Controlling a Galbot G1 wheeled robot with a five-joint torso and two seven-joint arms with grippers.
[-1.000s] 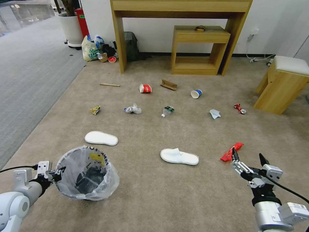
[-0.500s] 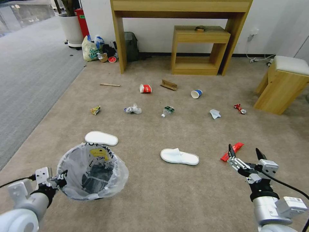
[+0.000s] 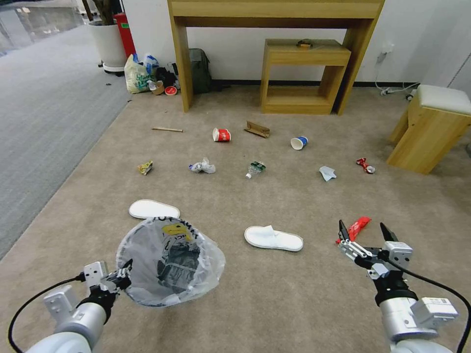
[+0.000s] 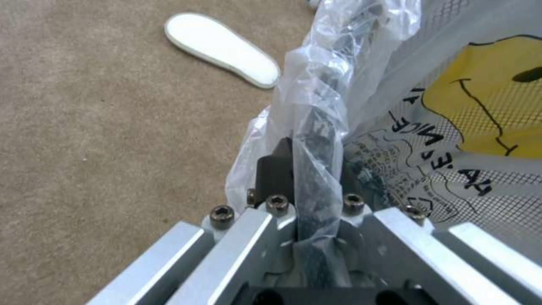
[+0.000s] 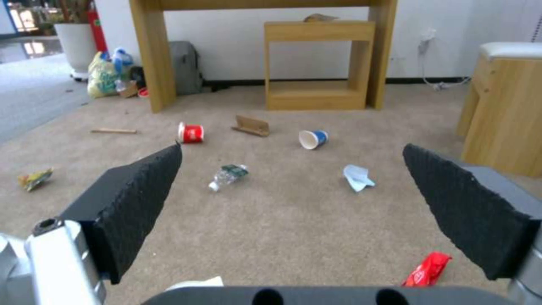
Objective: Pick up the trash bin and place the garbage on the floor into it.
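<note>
Swinging trash bin [image 3: 169, 264] inward off the floor [image 3: 274, 294], left gripper [image 3: 123, 274] pinching its bagged rim. Drifting right gripper [image 3: 362, 230], fingers spread wide, leftward, held high and level. Garbage not yet collected; first pick likely imminent.

We see a beige carpet floor [image 3: 274, 289] beside a grey ribbed carpet [image 3: 44, 127], with pale yellowish wooden furniture [image 3: 304, 73] against a white wall. The trash bin [image 3: 169, 262] shows black through a translucent whitish bag printed with black lettering and a yellow smiley mark. Scattered about, we see two white slippers [image 3: 274, 238], a red wrapper [image 3: 357, 228], a red cup [image 3: 222, 134], a blue and white cup [image 3: 299, 142], a brown cardboard scrap [image 3: 257, 129], a pale blue paper [image 3: 327, 172], a clear bottle with a green label [image 3: 254, 169], and a yellow-green bag [image 3: 137, 73].
</note>
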